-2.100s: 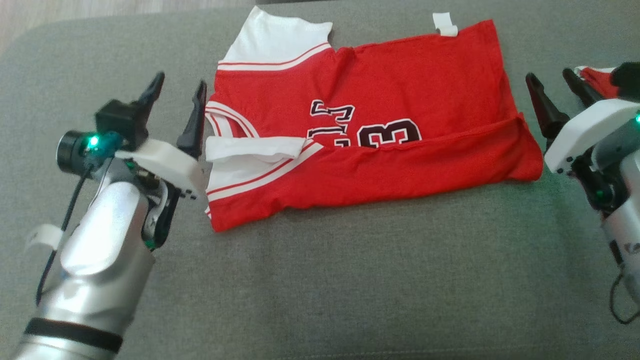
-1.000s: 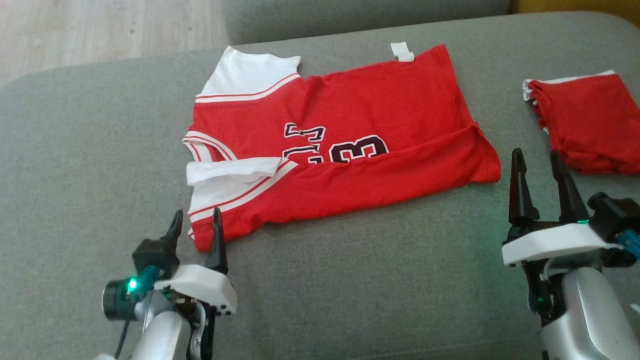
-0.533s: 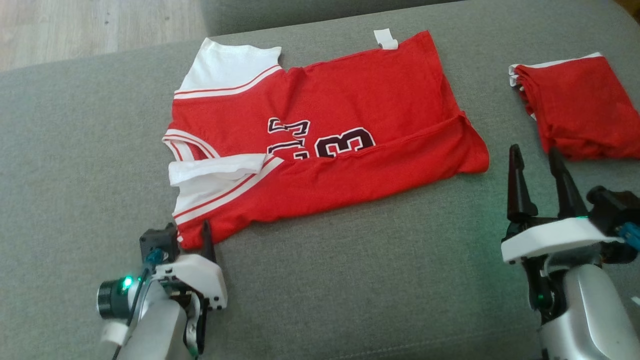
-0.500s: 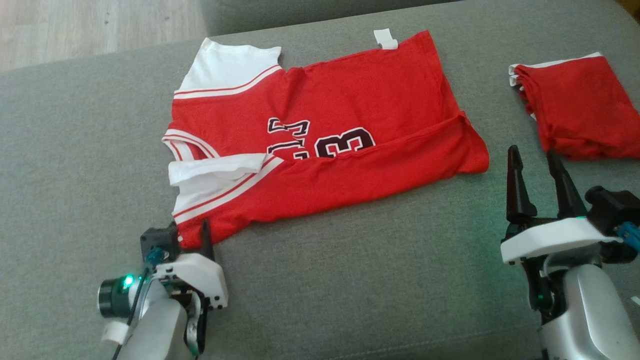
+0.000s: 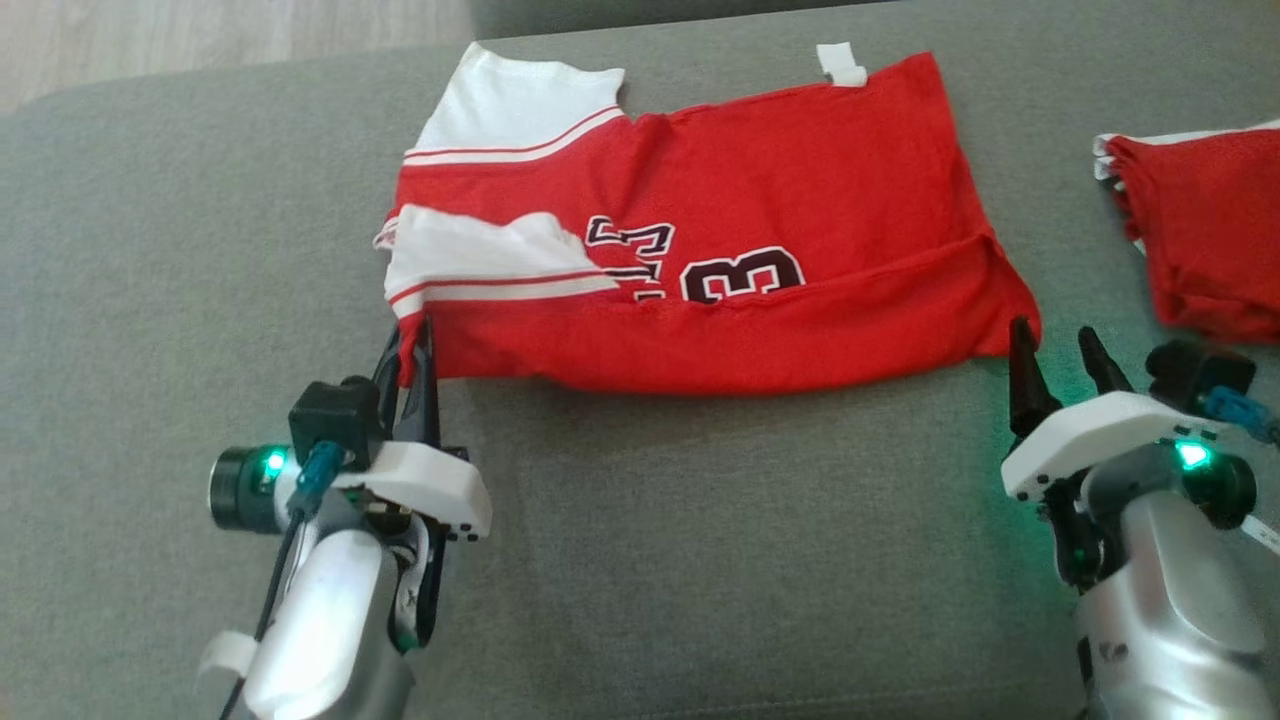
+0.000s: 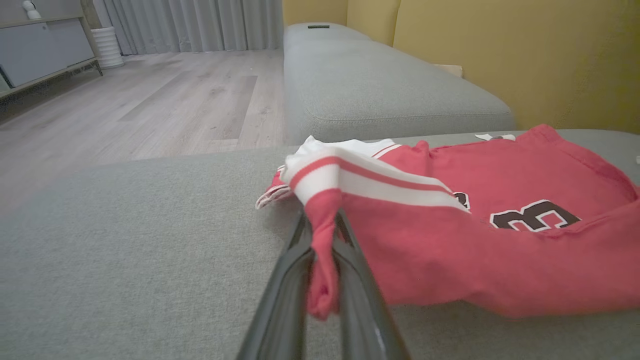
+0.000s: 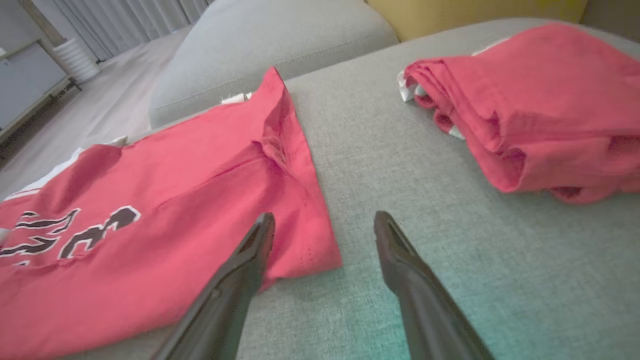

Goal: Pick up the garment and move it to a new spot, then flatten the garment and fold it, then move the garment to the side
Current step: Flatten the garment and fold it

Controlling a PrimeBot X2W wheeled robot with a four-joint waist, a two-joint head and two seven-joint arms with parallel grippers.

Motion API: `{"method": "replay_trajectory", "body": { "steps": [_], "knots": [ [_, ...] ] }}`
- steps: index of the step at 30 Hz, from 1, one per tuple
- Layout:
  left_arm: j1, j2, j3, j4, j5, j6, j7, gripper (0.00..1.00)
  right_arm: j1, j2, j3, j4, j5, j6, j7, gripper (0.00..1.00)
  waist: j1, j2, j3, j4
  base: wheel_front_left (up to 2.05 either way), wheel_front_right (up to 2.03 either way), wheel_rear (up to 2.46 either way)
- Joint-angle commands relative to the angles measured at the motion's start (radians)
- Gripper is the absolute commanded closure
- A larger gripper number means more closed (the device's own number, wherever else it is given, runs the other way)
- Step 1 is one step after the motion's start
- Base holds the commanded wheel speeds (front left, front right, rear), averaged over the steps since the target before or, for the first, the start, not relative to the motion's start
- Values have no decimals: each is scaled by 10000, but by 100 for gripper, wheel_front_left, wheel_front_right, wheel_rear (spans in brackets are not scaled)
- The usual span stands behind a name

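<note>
The garment point(image 5: 760, 210) is a red jersey with white sleeves and black numerals, spread on the grey sofa cushion point(image 5: 700, 560). Its near long edge is folded over the lower part. My left gripper point(image 5: 412, 345) is shut on the garment's point(image 6: 450, 240) near-left corner, red cloth pinched between the fingers point(image 6: 292, 280) and lifted off the cushion. My right gripper point(image 5: 1050, 345) stands open just off the garment's near-right corner point(image 7: 305, 250), one finger point(image 7: 240, 270) over the hem, the other point(image 7: 405, 265) above bare cushion.
A second red garment point(image 5: 1200, 230), folded into a pile point(image 7: 545, 115), lies on the cushion at the right. Another grey cushion point(image 6: 380, 85) and a yellow sofa backrest lie beyond. Wooden floor point(image 6: 140, 110) runs past the sofa's left edge.
My left gripper has shut on the garment's near-left corner and raised it, pulling the white sleeve panel up and over. The right gripper moved closer to the near-right corner. The head camera has shifted.
</note>
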Motion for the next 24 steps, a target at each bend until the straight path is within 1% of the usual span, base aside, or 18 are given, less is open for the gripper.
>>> {"method": "replay_trajectory", "body": {
  "steps": [1, 3, 5, 9, 10, 11, 12, 16, 19, 20, 22, 24],
  "knots": [
    [-107, 125, 200, -487, 88, -42, -131, 100, -417, -19, 29, 162, -142, 67, -11, 0, 0, 0, 38, 118, 0, 0, 0],
    [-51, 112, 128, -610, 113, -70, -132, 100, -681, -19, -185, 776, -575, 67, -39, 0, 0, 0, 51, 193, 0, 0, 0],
    [-15, 101, 82, -687, 126, -88, -132, 100, -960, -19, -122, 1387, -557, 67, -44, 0, 0, 0, 59, 236, 0, 0, 0],
    [94, 91, 39, -624, 131, -137, -132, 100, -1377, -19, 341, 2413, -368, 67, -213, 0, 0, 0, 12, 229, 0, 0, 0],
    [126, 92, 37, -576, 139, -144, -132, 100, -1443, -19, 449, 2633, -325, 67, -282, 13, 0, 0, -17, 219, 0, 0, 0],
    [152, 96, 45, -538, 141, -152, -132, 100, -1499, -19, 534, 2834, -289, 67, -371, 85, 0, 0, -51, 205, 0, 0, 0],
    [175, 101, 58, -507, 140, -159, -133, 100, -1552, -19, 605, 3018, -301, 67, -468, 100, 0, 0, -81, 191, 0, 0, 0],
    [256, 134, 109, -334, 131, -180, -133, 100, -1732, -19, 679, 3559, -638, 67, -978, 100, 0, 0, -198, 112, 0, 0, 0],
    [302, 175, 162, -203, 112, -190, -133, 100, -1856, -19, 539, 3759, -1114, 67, -1386, 100, 0, 0, -281, 13, 0, 0, 0],
    [302, 175, 162, -203, 112, -190, -133, 100, -1856, -19, 539, 3759, -1114, 67, -1386, 100, 0, 0, -281, 13, 0, 0, 0],
    [409, 267, 270, -91, 71, -190, -133, 100, -1938, -19, 432, 3920, -1630, 67, -1611, 100, 0, 0, -379, -119, 0, 0, 0],
    [452, 296, 301, -45, 58, -197, -133, 100, -1948, -19, 483, 3954, -1739, 67, -1681, 100, 0, 0, -437, -150, 0, 0, 0]
  ]
}}
